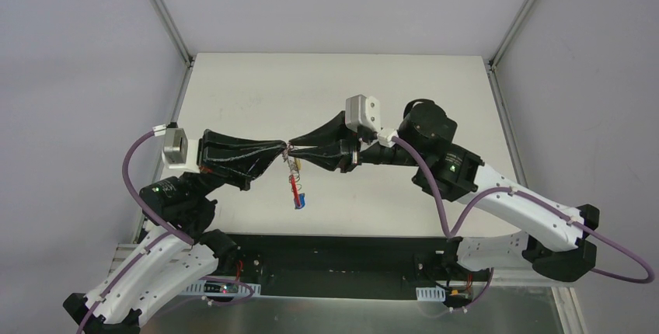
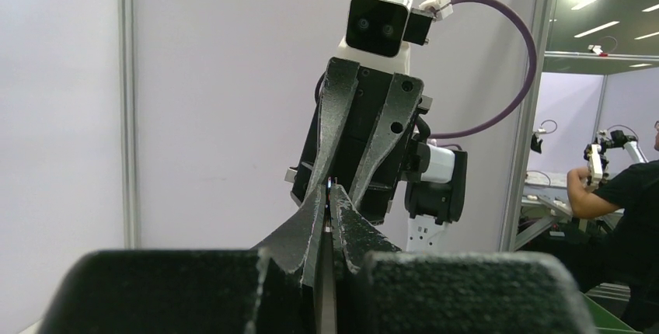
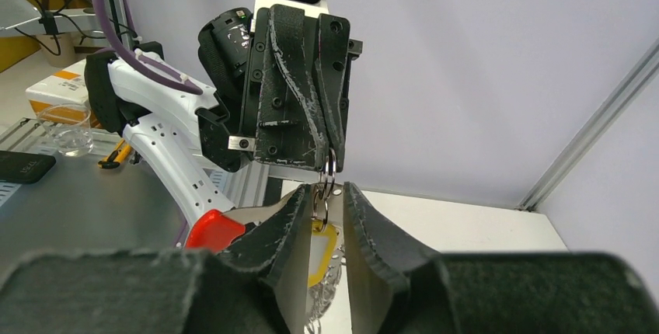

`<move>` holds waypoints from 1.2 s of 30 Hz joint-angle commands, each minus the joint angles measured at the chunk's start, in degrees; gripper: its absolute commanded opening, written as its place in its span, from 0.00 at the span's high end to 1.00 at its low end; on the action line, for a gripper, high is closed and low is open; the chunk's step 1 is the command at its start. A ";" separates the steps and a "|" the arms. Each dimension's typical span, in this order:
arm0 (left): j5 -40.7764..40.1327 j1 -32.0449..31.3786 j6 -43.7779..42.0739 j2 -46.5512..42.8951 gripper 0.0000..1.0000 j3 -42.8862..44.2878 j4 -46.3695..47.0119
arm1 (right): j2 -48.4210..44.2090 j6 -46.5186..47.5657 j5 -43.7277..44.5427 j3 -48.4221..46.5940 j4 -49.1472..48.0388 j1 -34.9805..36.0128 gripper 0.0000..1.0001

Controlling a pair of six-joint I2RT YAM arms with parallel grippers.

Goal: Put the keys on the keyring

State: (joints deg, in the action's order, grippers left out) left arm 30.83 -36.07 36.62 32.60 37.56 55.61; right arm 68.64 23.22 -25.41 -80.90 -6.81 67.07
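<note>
shiny metal keyring (image 3: 329, 168), key (image 3: 320, 247) with glossy yellow head, scuffed matt black fingers (image 3: 371, 221)

The left gripper (image 1: 283, 148) and right gripper (image 1: 295, 148) are meeting tip to tip, passing the keyring from one to the other. The keyring (image 1: 294, 181) is hanging beneath them; the far half of the table (image 1: 326, 85) is lying open.

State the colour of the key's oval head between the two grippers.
The head of the key is yellow; the right wrist view shows it best.
</note>
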 commanded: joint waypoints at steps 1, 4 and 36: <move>-0.78 -0.58 -1.19 -0.51 1.00 0.24 3.08 | 0.22 -1.05 -2.09 -2.90 -0.92 0.33 0.77; -0.83 -0.58 -1.29 -0.53 1.00 0.38 3.04 | 0.60 -1.05 -2.01 -3.44 0.04 0.28 0.81; 25.77 -0.57 -5.70 8.49 0.80 33.19 -64.25 | 8.99 -16.93 -15.33 -28.99 53.70 -4.42 1.00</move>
State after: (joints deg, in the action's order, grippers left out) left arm 50.43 -36.07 30.44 37.58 69.14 -1.45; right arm 75.85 12.19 -32.80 -106.48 38.68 64.05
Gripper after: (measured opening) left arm 0.201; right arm 0.015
